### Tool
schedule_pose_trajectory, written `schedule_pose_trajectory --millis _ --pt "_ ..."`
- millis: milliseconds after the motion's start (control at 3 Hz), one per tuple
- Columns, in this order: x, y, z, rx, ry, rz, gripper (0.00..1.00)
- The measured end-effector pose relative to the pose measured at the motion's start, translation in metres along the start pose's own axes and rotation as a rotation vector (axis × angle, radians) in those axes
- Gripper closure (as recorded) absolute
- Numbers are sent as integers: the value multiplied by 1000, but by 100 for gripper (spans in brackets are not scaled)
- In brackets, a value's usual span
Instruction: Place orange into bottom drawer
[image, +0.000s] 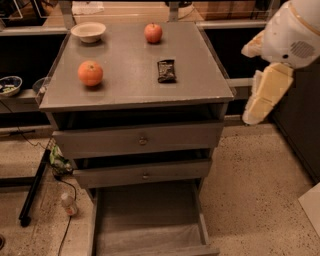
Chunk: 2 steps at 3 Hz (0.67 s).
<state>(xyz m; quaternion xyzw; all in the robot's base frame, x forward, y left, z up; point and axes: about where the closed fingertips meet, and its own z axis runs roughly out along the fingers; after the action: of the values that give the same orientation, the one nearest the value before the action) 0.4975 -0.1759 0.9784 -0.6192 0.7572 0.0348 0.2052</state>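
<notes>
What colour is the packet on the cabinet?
The packet: dark, near black, camera view; the tool hangs right of the cabinet.

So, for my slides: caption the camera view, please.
Orange sits on the cabinet top, bottom drawer open below, tool off to the cabinet's right.
</notes>
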Motion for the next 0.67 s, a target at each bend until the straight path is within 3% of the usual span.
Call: schedule_pose_trajectory --millis 667 --pt "-77 -28 33 -62 -68 -93 0"
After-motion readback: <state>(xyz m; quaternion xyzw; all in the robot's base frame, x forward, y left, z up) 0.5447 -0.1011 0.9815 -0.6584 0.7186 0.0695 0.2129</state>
